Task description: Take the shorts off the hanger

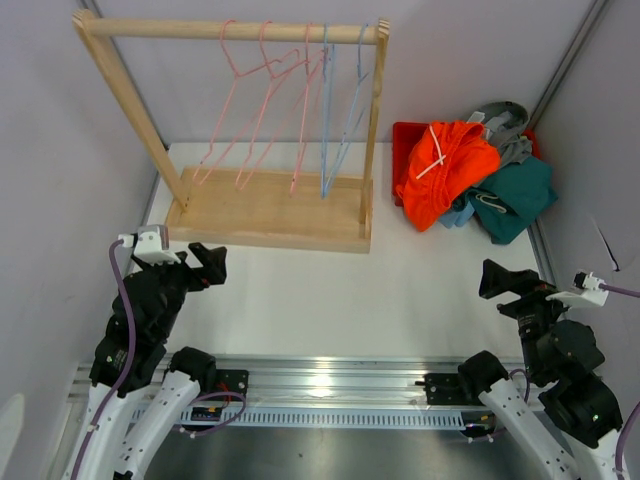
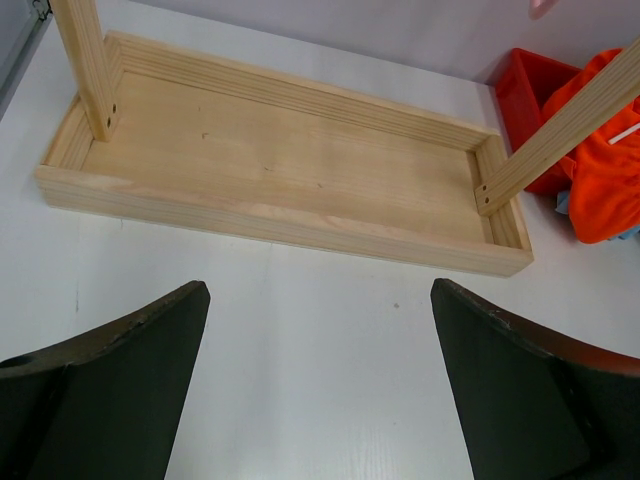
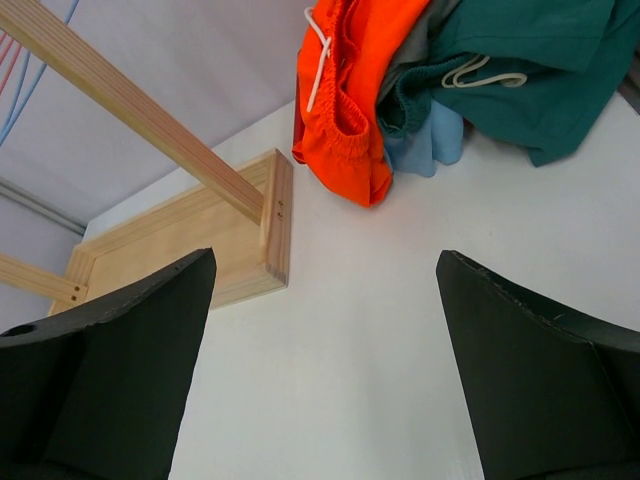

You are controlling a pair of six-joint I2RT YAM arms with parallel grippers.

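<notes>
The shorts lie in a heap at the back right: an orange pair (image 1: 445,165) on top, with teal (image 1: 520,195), grey (image 1: 505,125) and light blue (image 1: 458,213) pairs under and beside it. The pink hangers (image 1: 250,110) and blue hangers (image 1: 335,110) on the wooden rail (image 1: 230,30) carry nothing. My left gripper (image 1: 208,262) hovers open in front of the rack's base, nothing between its fingers (image 2: 150,340). My right gripper (image 1: 500,278) is open too, well short of the heap; its view shows the orange pair (image 3: 350,90) and teal pair (image 3: 520,60) ahead.
The heap rests partly on a red tray (image 1: 405,140) beside the rack's right post. The rack's wooden base (image 1: 270,210) spans the back left of the white table. Grey walls close in on both sides. An aluminium rail (image 1: 330,385) runs along the near edge.
</notes>
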